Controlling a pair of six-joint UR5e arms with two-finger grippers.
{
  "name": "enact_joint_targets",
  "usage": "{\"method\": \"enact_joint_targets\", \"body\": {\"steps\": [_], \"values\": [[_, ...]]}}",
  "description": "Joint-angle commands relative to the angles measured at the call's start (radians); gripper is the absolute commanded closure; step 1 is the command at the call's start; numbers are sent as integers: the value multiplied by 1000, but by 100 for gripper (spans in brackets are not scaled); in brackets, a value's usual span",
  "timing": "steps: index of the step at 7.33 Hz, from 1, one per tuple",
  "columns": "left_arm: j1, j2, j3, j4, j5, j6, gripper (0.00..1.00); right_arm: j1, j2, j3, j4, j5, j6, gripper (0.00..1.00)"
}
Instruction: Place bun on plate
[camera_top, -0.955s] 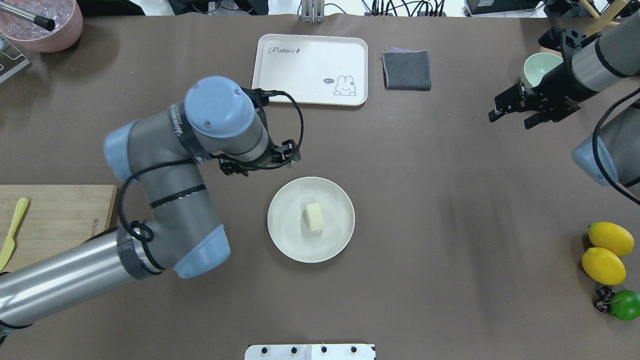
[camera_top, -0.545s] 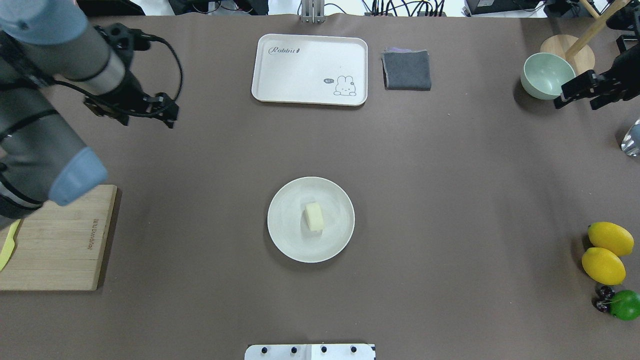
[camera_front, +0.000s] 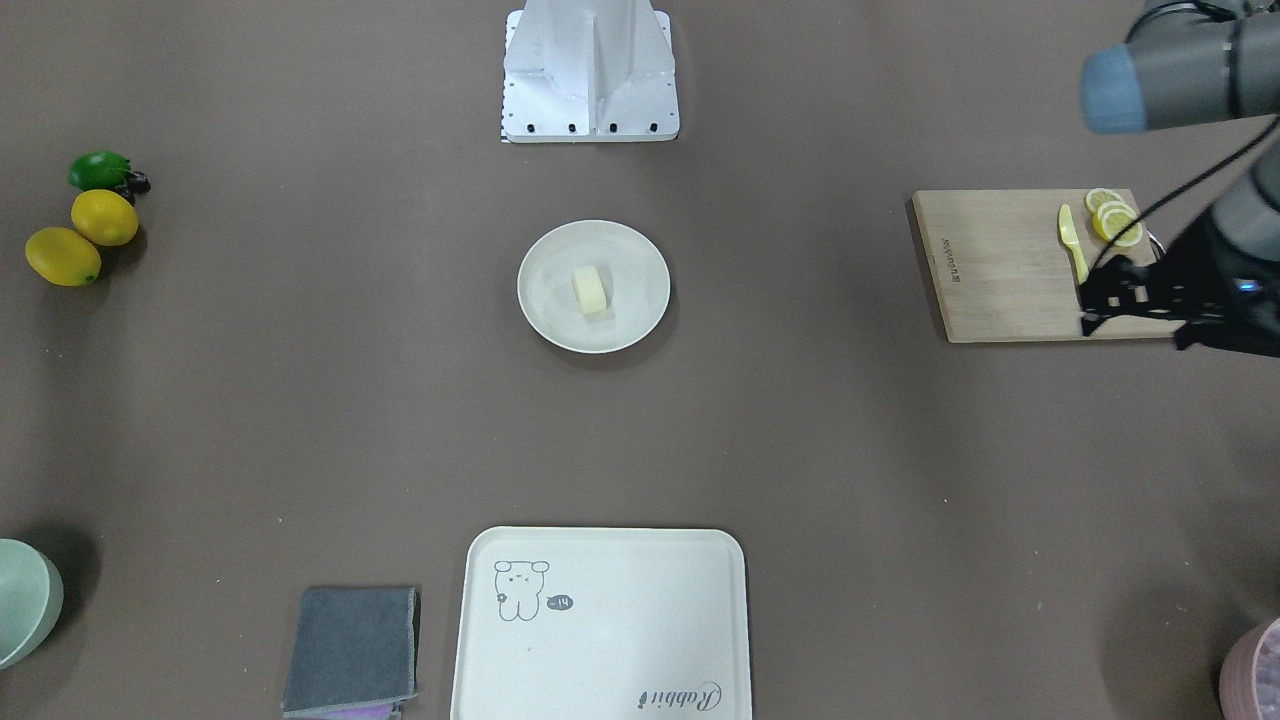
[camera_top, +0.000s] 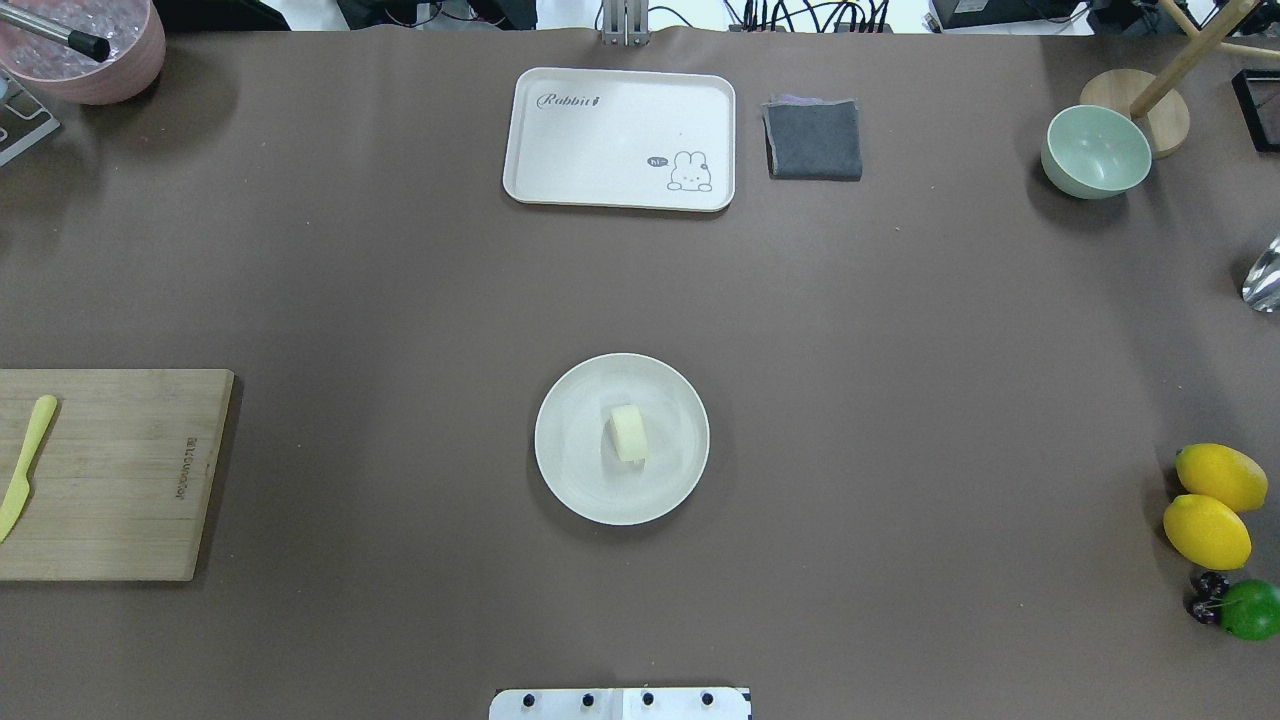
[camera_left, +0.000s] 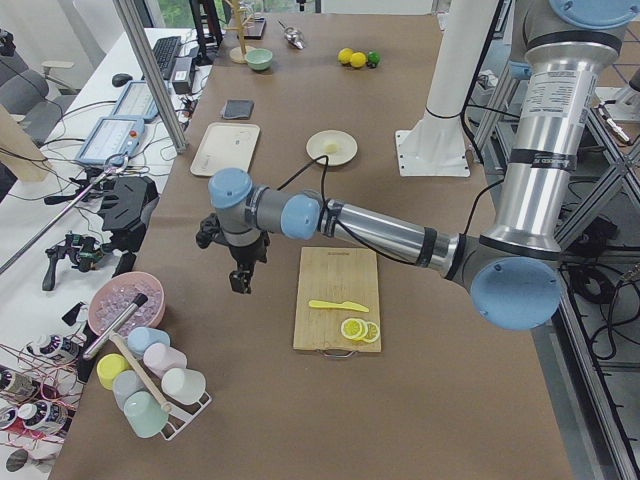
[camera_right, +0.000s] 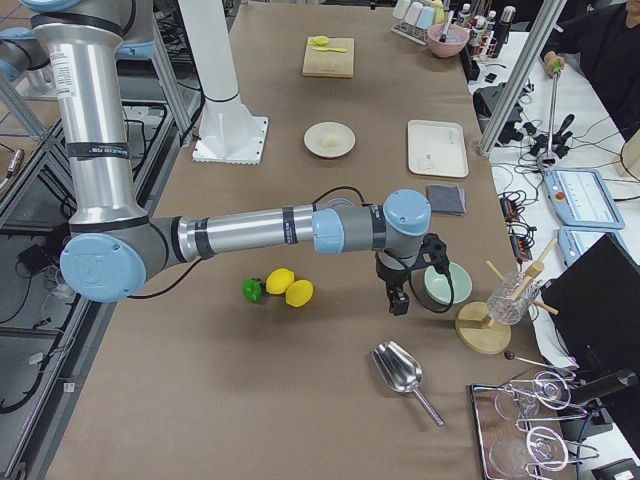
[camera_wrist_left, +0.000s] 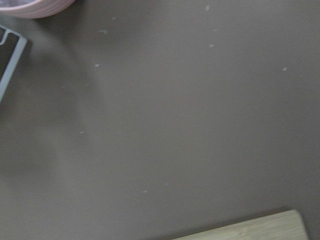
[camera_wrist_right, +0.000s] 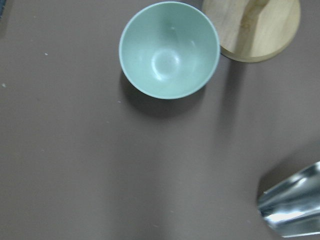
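Bun (camera_top: 629, 433) laid at centre of plate (camera_top: 570, 485); task judged done. Left hand (camera_left: 240, 281) held clear beside cutting board (camera_top: 110, 490), right hand (camera_right: 398, 300) by green bowl (camera_top: 1095, 150); both wide open.

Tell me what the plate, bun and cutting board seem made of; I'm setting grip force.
The plate looks like matte cream plastic or ceramic: even colour, dull sheen. The bun looks soft, foam-like or doughy: pale, rounded edges. The cutting board looks like bare bamboo or wood: grain lines.

Matt brown table cover (camera_top: 900, 400), smooth semi-matt plate (camera_top: 570, 480) w/ soft matt bun (camera_top: 629, 433), grainy wood board (camera_top: 120, 480), shiny metal scoop (camera_wrist_right: 292, 210), glossy lemons (camera_top: 1207, 530), fuzzy grey cloth (camera_top: 813, 140).
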Motion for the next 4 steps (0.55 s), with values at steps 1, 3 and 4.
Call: {"method": "enact_joint_targets", "body": {"steps": [1,3,4], "values": [[-76,104,27,-23,-20,70,2,21,-18,3,-6,3,-31,0],[-102,116,18,-24,-23,24,2,19,-17,1,-4,8,-30,0],[-104,115,9,-19,-30,21,2,19,-16,0,-4,6,-30,0]]}}
